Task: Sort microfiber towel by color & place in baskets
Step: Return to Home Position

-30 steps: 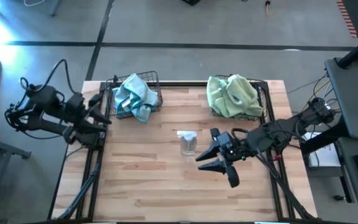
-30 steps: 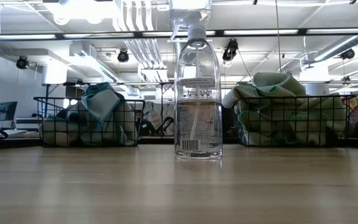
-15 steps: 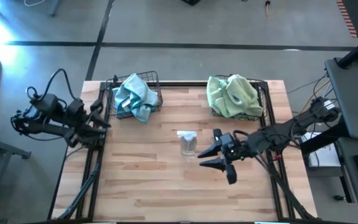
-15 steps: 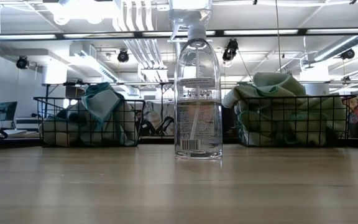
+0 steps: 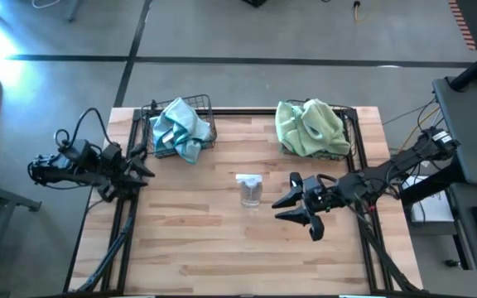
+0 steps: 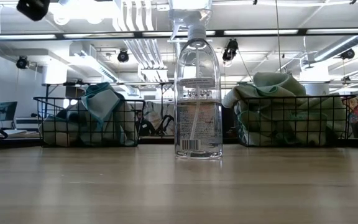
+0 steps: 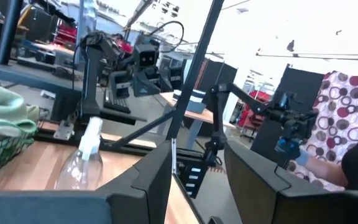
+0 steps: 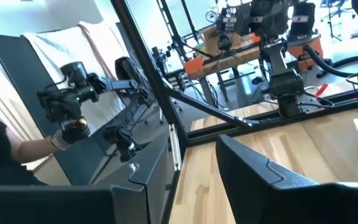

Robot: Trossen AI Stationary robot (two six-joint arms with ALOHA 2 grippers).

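I'm holding the left arm (image 5: pixel 73 165) folded low out on the left side, with its forearm lying nearly level and pointing inward. The left gripper (image 5: pixel 142 163) is sitting at the end of it with its two fingers (image 7: pixel 148 180) spread apart, and the wrist view is showing a clear gap between them. I'm stretching the right arm (image 5: pixel 392 170) in from the right side, long and nearly straight, running slightly downward across the high view toward the middle. Its wrist (image 5: pixel 330 194) is facing left, and the right gripper (image 5: pixel 282 208) is hanging with both fingers (image 8: pixel 253 180) partly open, gripping nothing.
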